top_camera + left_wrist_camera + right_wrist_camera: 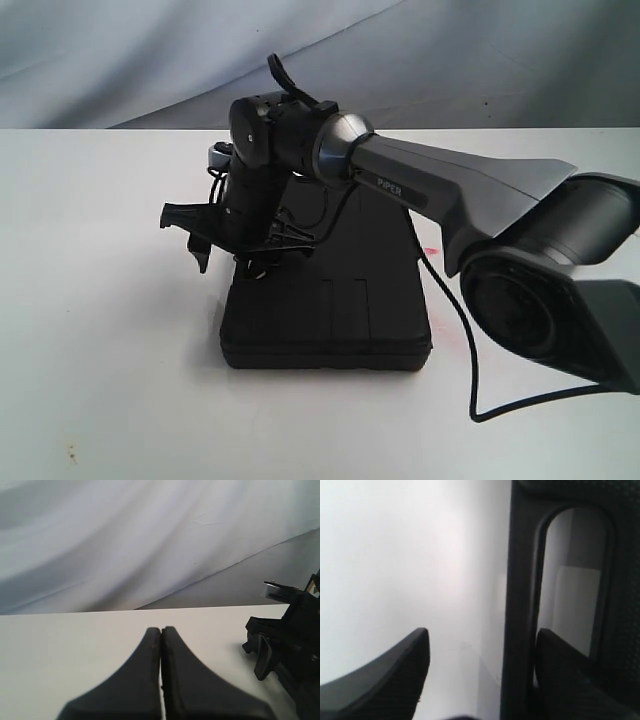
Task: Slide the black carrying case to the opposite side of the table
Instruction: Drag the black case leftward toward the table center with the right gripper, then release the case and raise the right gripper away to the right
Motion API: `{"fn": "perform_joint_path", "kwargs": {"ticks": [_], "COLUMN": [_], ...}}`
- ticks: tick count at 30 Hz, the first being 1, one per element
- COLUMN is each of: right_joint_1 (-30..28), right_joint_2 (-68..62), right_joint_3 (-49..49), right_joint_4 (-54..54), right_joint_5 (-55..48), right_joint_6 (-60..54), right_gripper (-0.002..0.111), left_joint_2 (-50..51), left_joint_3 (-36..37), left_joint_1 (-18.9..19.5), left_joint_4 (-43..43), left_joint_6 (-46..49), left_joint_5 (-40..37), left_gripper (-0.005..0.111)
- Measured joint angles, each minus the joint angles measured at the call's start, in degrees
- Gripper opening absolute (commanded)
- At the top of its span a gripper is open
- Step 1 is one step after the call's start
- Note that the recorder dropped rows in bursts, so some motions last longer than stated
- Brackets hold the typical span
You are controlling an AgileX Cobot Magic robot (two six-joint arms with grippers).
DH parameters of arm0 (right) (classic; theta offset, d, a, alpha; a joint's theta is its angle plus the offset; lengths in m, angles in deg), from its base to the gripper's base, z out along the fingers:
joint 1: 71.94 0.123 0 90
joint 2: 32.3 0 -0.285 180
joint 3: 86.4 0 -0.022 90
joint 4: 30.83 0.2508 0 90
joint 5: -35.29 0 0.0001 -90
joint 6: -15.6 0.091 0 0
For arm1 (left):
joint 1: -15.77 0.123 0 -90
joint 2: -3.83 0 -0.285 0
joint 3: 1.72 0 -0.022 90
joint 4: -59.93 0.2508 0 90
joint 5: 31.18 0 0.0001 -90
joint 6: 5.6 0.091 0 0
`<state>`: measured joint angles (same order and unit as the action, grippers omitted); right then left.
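The black case (330, 310) lies flat in the middle of the white table (100, 350). My right arm reaches over it to its left end. There my right gripper (482, 632) is open and straddles the bar of the case's slot handle (520, 605): one finger (560, 670) sits inside the slot, the other (395, 675) hangs outside over the bare table (395, 555). The same gripper (195, 240) shows at the case's far left corner. My left gripper (161, 629) is shut on nothing, high over the table (75, 645), with the right gripper (262, 655) off to one side.
A black cable (470, 340) trails from the right arm (450, 185) down to the table beside the case. A faint pink mark (430, 248) lies near the case's right edge. A grey cloth backdrop (450, 60) hangs behind the table's far edge.
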<state>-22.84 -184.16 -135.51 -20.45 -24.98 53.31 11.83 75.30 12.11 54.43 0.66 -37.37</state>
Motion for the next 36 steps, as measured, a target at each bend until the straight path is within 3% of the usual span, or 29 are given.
{"fn": "perform_joint_path", "kwargs": {"ticks": [17,20,23,24,29,36], "right_joint_1": [0.1,0.1,0.4,0.7,3.9,6.5], "right_joint_2": [4.1,5.7,7.7,8.6,12.7,16.7], "right_joint_3": [0.1,0.1,0.1,0.1,0.1,0.7], "right_joint_4": [-1.9,-2.1,-3.8,-5.6,-17.1,-25.2], "right_joint_5": [-1.4,-1.4,-1.5,-1.5,-3.8,-8.9], "right_joint_6": [2.4,2.7,2.3,1.8,1.1,-2.4], "right_gripper": [0.061,0.045,0.007,0.0,0.0,0.0], "left_joint_2": [0.0,0.0,0.0,0.0,0.0,0.0], "left_joint_3": [0.0,0.0,0.0,0.0,0.0,0.0], "left_joint_1": [0.0,0.0,0.0,0.0,0.0,0.0], "left_joint_4": [0.0,0.0,0.0,0.0,0.0,0.0], "left_joint_6": [0.0,0.0,0.0,0.0,0.0,0.0], "left_joint_5": [0.0,0.0,0.0,0.0,0.0,0.0], "left_gripper": [0.0,0.0,0.0,0.0,0.0,0.0]}}
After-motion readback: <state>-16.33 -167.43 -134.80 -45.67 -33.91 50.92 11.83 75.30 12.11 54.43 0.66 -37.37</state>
